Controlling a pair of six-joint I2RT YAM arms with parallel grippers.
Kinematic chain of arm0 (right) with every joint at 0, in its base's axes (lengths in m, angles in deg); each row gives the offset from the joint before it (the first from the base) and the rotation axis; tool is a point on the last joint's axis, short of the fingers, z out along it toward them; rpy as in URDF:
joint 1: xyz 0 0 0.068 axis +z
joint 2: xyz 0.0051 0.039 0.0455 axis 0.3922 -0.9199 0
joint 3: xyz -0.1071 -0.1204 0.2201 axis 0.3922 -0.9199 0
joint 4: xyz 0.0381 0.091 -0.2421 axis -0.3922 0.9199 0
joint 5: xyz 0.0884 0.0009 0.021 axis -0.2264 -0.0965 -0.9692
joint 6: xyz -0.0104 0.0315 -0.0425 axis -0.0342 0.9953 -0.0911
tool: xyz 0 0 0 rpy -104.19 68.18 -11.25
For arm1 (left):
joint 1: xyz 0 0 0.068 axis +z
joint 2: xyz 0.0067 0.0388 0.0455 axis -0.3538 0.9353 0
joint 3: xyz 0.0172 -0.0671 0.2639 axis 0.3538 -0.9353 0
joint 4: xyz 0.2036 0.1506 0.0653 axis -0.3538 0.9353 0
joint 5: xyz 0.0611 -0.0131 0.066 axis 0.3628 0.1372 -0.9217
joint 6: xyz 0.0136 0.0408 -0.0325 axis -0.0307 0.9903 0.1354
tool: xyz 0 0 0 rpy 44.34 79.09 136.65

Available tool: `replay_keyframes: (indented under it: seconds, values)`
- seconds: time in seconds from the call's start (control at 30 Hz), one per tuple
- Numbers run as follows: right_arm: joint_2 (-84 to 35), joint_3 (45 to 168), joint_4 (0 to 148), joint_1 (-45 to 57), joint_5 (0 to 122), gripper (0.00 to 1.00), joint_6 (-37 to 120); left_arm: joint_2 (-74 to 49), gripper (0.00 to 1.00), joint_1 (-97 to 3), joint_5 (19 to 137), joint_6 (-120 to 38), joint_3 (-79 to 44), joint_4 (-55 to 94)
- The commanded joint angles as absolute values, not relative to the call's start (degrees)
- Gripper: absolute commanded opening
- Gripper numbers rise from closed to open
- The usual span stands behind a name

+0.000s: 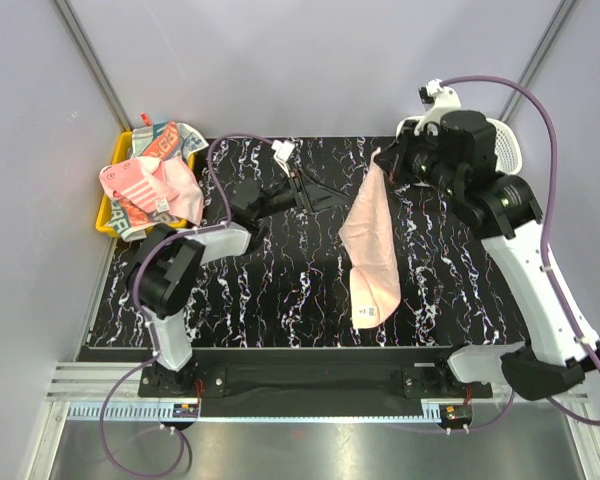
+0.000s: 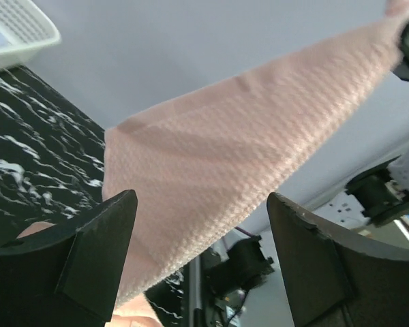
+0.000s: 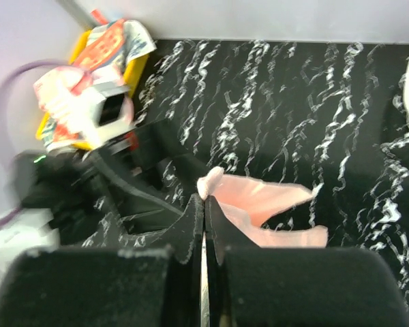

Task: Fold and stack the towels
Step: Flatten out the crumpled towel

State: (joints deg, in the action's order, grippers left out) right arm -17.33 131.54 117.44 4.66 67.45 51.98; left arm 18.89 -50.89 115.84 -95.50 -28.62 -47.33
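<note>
Top external view: the lower end of a plain pink towel (image 1: 372,240) is seen lying on the black marbled table (image 1: 280,290), right of centre. The rest of the cloth is drawn up and away to a top corner, which is pinched in the right gripper (image 1: 385,165). In the right wrist view that gripper's fingers (image 3: 191,231) are pressed together, with a small fold of pink cloth caught at their tips and the slack towel crumpled on the table below.

To the left of the hanging cloth, the left gripper (image 1: 320,195) is pointed at the towel's edge, just beside it. In the left wrist view its fingers (image 2: 95,259) are spread wide and nothing is held; the taut towel is framed between and beyond them, and contact cannot be made out.

Farther back at the left edge, a pink striped towel (image 1: 150,185) and a lettered towel (image 1: 165,140) are heaped in a yellow tray (image 1: 104,215). A white lattice basket (image 1: 508,150) is partly hidden behind the right arm.
</note>
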Motion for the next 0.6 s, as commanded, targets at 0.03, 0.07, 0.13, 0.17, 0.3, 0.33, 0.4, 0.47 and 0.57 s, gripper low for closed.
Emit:
replay_keyframes:
  seconds: [0.03, 0.07, 0.13, 0.17, 0.3, 0.33, 0.4, 0.47, 0.57]
  values:
    - [-25.8, 138.1, 115.1, 3.4, 74.2, 0.0, 49.3, 4.8, 0.81, -49.8, 95.2, -72.0, -30.2, -20.7]
    - [-32.0, 143.3, 115.3, 2.2, 72.9, 0.0, 49.3, 3.5, 0.8, -49.7, 91.3, -69.5, -28.7, -15.5]
    - [-42.4, 153.1, 116.7, -1.1, 70.8, 0.0, 51.6, 0.1, 0.78, -49.9, 78.0, -66.7, -26.9, -0.4]
    - [-45.7, 156.2, 116.7, -2.2, 70.4, 0.0, 52.8, -0.5, 0.77, -49.9, 74.5, -66.6, -25.2, 4.3]
    - [-64.0, 173.3, 120.0, -7.7, 68.7, 0.0, 62.6, -1.1, 0.72, -51.4, 62.8, -66.4, -23.1, 21.1]
    - [-68.0, 182.4, 122.4, -8.3, 69.8, 0.14, 63.1, -0.8, 0.72, -52.2, 61.1, -66.4, -22.8, 23.5]
    - [-77.3, 188.4, 128.3, -8.6, 73.3, 0.32, 62.7, 0.7, 0.74, -55.1, 58.0, -65.1, -23.0, 26.1]
    - [-78.8, 185.9, 129.8, -8.7, 74.9, 0.59, 61.5, 2.4, 0.77, -56.9, 57.4, -64.7, -22.9, 26.7]
    - [-68.3, 163.2, 122.2, -8.9, 79.2, 0.75, 59.0, 7.1, 0.79, -61.2, 56.6, -64.0, -20.8, 30.2]
